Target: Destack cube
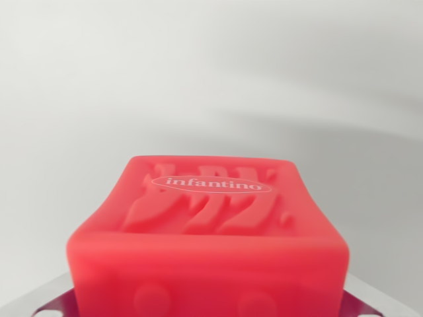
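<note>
A: Gripper (210, 310) check — you see only metal finger (56, 305) edges at the bottom corners, flanking the red cube (208, 231).

B: Clamped?

A: Cannot tell; contact is hidden. Cube fills lower centre, "infantino" face up, against a pale grey surface (198, 79).

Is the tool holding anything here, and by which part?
Cannot tell: the red Infantino cube fills the lower frame, but only finger edges show, no contact.

A red cube (210, 231) is being shown, embossed with wavy relief shapes and a white "infantino" oval logo, against a pale grey surface (198, 79).
</note>
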